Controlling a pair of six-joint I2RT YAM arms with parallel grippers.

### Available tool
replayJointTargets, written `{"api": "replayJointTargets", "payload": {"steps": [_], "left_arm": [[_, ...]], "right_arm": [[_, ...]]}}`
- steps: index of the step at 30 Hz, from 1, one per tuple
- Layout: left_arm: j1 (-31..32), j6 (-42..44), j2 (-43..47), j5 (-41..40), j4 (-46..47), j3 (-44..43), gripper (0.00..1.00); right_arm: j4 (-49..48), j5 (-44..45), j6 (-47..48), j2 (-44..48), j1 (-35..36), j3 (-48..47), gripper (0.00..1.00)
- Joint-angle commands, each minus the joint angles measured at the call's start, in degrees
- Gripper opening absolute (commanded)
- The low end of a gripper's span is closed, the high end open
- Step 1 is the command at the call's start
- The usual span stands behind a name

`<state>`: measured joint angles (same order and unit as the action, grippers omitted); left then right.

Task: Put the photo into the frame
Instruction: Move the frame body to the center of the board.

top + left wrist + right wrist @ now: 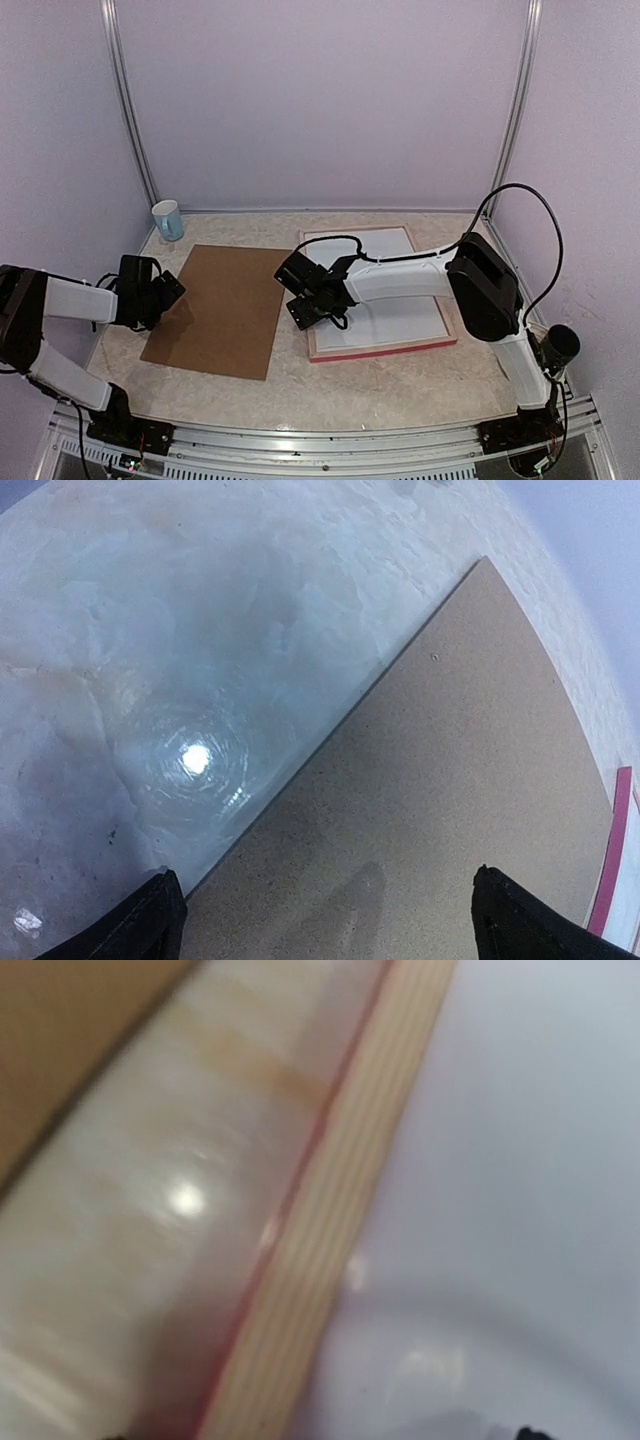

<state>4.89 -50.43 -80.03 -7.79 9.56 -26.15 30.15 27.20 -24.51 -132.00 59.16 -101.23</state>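
Note:
The frame (390, 347) lies flat on the table at centre right, pink edge showing along its near rail. A white sheet (400, 310) fills its inside; no landscape print shows, so I cannot tell if this is the photo's back. My right gripper (318, 312) hangs low over the frame's left rail. In the right wrist view, which is blurred, the pale wood rail (330, 1210) runs between the barely visible tips of the open gripper (320, 1435), with the white sheet (520, 1160) to its right. My left gripper (172, 292) is open and empty over the brown board's left edge.
A brown backing board (225, 305) lies flat left of the frame and also shows in the left wrist view (450, 780) and the right wrist view (60, 1030). A pale blue cup (168, 220) stands at the back left. Pale lavender walls enclose the table.

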Motion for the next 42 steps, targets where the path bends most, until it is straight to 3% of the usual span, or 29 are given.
{"api": "replayJointTargets", "payload": {"steps": [1, 12, 22, 31, 42], "left_arm": [[3.94, -3.06, 0.07, 2.24, -4.82, 2.73, 0.99], [7.07, -2.81, 4.07, -3.26, -8.85, 1.73, 0.99], [7.85, 1.09, 8.25, -7.43, -10.07, 0.61, 0.99], [7.41, 6.85, 4.98, -8.59, -2.12, 0.15, 0.99], [6.36, 8.33, -1.35, -2.66, 5.81, 0.66, 0.99]], "right_arm": [[4.42, 1.24, -1.02, 1.44, -2.51, 4.17, 0.83], [3.68, -4.0, 0.17, 9.66, -3.92, 5.57, 0.83], [-1.75, -22.77, -3.87, 16.07, -3.96, 5.89, 0.83], [-8.67, -39.74, -11.59, 10.77, -3.96, 3.75, 0.82], [-6.13, -39.77, -17.03, 2.17, -4.53, -3.13, 0.82]]}}
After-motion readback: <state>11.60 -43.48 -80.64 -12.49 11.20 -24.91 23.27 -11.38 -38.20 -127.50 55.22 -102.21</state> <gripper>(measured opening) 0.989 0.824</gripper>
